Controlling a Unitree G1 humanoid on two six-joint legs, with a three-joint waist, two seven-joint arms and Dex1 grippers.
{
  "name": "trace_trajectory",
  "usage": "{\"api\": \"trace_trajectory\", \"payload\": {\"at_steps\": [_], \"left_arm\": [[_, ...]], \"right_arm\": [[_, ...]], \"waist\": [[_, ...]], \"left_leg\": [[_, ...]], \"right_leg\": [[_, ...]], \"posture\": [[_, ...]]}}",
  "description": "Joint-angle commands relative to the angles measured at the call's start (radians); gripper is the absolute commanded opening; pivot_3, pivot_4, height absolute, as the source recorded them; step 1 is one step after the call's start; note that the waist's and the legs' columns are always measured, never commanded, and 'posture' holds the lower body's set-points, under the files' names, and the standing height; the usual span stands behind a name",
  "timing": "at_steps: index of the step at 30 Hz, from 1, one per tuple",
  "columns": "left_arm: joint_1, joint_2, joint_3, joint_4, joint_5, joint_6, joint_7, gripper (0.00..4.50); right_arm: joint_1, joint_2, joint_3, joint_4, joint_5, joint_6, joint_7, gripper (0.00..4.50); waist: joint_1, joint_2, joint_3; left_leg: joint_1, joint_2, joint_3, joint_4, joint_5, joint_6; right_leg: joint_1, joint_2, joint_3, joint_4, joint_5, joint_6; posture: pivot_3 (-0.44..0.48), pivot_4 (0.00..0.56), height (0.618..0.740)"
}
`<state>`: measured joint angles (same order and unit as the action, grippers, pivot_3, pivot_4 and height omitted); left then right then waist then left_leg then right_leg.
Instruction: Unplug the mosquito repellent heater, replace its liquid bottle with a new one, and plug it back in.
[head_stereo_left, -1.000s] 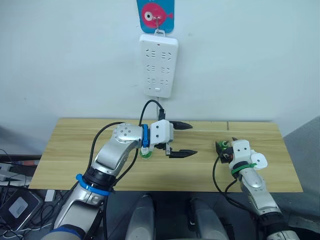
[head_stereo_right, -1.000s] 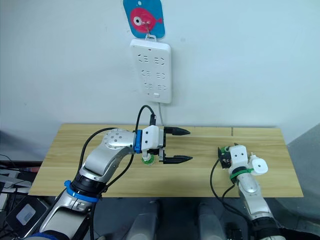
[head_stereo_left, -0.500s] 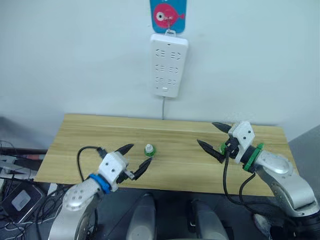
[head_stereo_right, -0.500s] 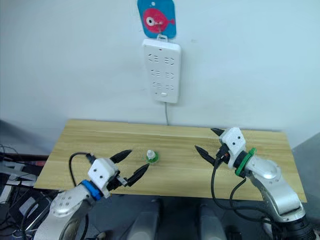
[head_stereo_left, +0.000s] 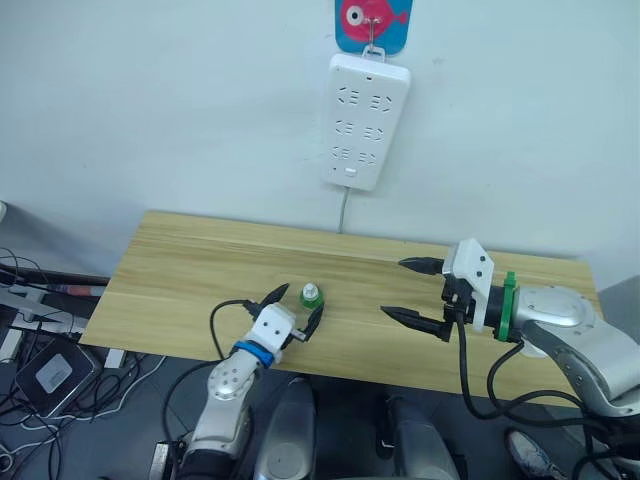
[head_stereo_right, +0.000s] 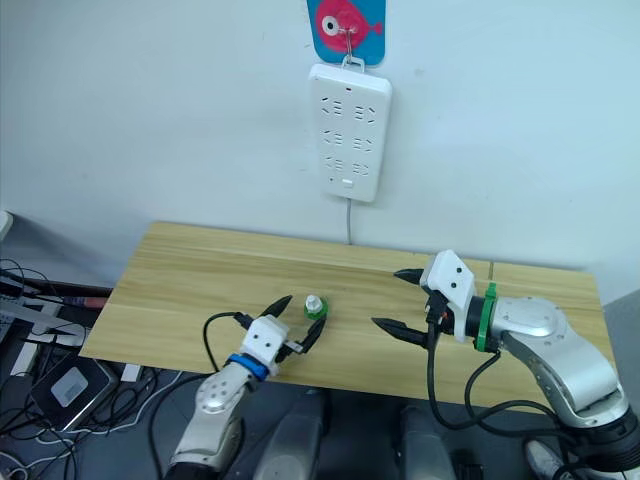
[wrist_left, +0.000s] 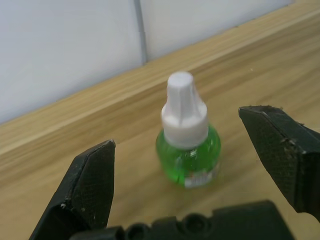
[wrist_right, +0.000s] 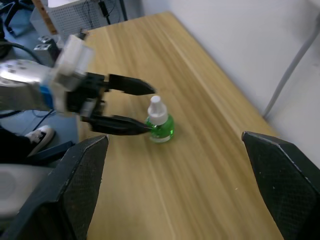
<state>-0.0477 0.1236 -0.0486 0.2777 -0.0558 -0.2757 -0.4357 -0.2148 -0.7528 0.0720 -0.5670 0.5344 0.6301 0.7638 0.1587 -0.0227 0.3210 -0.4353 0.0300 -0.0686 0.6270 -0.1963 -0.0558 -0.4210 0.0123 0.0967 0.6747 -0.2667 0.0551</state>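
A small green liquid bottle (head_stereo_left: 312, 295) with a white cap stands upright on the wooden table (head_stereo_left: 180, 270), near its middle. My left gripper (head_stereo_left: 294, 307) is open, and the bottle (wrist_left: 187, 150) sits just ahead of its spread fingers (wrist_left: 92, 185), one on either side, without being gripped. My right gripper (head_stereo_left: 411, 291) hovers open over the table's right half, pointing toward the bottle (wrist_right: 160, 125) from a distance, with nothing in it. The mosquito repellent heater is out of view.
A long white power strip (head_stereo_left: 365, 120) hangs on the wall under a blue fish hook (head_stereo_left: 372, 20), its sockets empty and its cord dropping behind the table. Cables and boxes lie on the floor at the left (head_stereo_left: 40, 360).
The camera has shifted. My left arm dropped from above the table to its front edge and now brackets the bottle. My right gripper rose over the table and stands open.
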Motion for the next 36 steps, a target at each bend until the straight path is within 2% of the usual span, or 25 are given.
{"api": "trace_trajectory", "payload": {"at_steps": [1,5,10,16,19,24,28,30,32,34,36], "left_arm": [[-0.021,-0.039,-0.015,0.101,-0.002,-0.075,0.013,4.50],[-0.062,-0.074,-0.013,0.206,0.001,-0.128,0.029,4.50],[-0.118,-0.075,-0.016,0.317,0.028,-0.199,0.052,4.50],[-0.149,-0.077,-0.012,0.370,0.041,-0.249,0.091,4.50],[-0.132,-0.071,-0.014,0.364,0.041,-0.257,0.091,3.90],[-0.093,-0.059,-0.019,0.328,0.042,-0.258,0.093,2.37],[-0.094,-0.047,-0.025,0.318,0.043,-0.249,0.084,2.29],[-0.112,-0.030,-0.041,0.286,0.042,-0.218,0.048,2.29],[-0.145,0.001,-0.076,0.210,0.015,-0.144,-0.050,2.29],[-0.198,0.045,-0.115,0.117,-0.040,-0.051,-0.195,2.29],[-0.279,0.122,-0.158,0.000,-0.141,0.084,-0.413,2.29]], "right_arm": [[-0.002,-0.031,-0.064,-0.085,0.067,0.069,0.000,4.46],[-0.013,-0.051,-0.089,-0.160,0.126,0.145,-0.017,4.46],[-0.037,-0.041,-0.109,-0.208,0.202,0.219,-0.064,4.46],[-0.044,-0.042,-0.114,-0.214,0.232,0.249,-0.089,4.46],[-0.065,-0.035,-0.115,-0.195,0.234,0.259,-0.103,4.50],[-0.078,-0.019,-0.110,-0.184,0.234,0.264,-0.126,4.50],[-0.077,-0.004,-0.093,-0.174,0.214,0.256,-0.138,4.50],[-0.065,-0.007,-0.083,-0.171,0.191,0.242,-0.138,4.50],[-0.041,-0.018,-0.080,-0.168,0.167,0.225,-0.127,4.50],[-0.016,-0.027,-0.075,-0.156,0.144,0.199,-0.109,4.50],[-0.003,-0.026,-0.065,-0.139,0.122,0.165,-0.089,4.50]], "waist": [[0.000,-0.001,0.007],[-0.009,-0.002,0.019],[-0.028,-0.002,0.032],[-0.043,-0.003,0.039],[-0.054,-0.002,0.040],[-0.069,-0.002,0.041],[-0.079,-0.002,0.042],[-0.080,-0.002,0.042],[-0.079,-0.002,0.042],[-0.077,-0.002,0.041],[-0.077,-0.002,0.041]], "left_leg": [[0.000,0.000,0.000,0.000,0.000,0.000],[0.000,0.000,-0.001,0.000,0.000,0.000],[-0.001,0.000,-0.002,0.000,0.000,-0.001],[-0.001,0.000,-0.001,0.000,0.000,-0.001],[-0.001,0.000,-0.001,-0.001,0.000,-0.001],[-0.001,0.000,-0.001,-0.001,0.000,-0.001],[-0.001,0.000,-0.002,-0.002,0.000,-0.001],[-0.001,0.000,-0.002,-0.002,0.000,-0.001],[-0.001,0.000,-0.002,-0.002,0.000,-0.001],[-0.003,-0.001,-0.003,-0.002,0.000,-0.002],[-0.005,-0.001,-0.004,-0.002,0.001,-0.003]], "right_leg": [[0.000,0.000,0.000,0.000,0.000,0.000],[0.000,0.000,0.000,0.000,0.000,0.001],[0.000,0.000,0.000,0.000,0.000,0.002],[0.000,0.000,0.000,-0.001,0.001,0.003],[0.000,0.000,-0.001,-0.001,0.000,0.003],[0.000,-0.001,0.000,-0.002,0.000,0.004],[0.000,-0.001,0.000,-0.003,0.000,0.004],[0.000,-0.001,-0.001,-0.003,0.000,0.004],[0.000,0.000,-0.001,-0.003,0.000,0.004],[-0.001,0.000,-0.002,-0.003,0.000,0.004],[-0.002,0.000,-0.004,-0.004,0.000,0.004]], "posture": [[0.246,0.393,0.740],[0.213,0.403,0.740],[0.199,0.415,0.740],[0.196,0.418,0.740],[0.190,0.418,0.740],[0.193,0.414,0.740],[0.204,0.401,0.740],[0.211,0.394,0.740],[0.224,0.378,0.740],[0.248,0.360,0.740],[0.261,0.346,0.740]]}}
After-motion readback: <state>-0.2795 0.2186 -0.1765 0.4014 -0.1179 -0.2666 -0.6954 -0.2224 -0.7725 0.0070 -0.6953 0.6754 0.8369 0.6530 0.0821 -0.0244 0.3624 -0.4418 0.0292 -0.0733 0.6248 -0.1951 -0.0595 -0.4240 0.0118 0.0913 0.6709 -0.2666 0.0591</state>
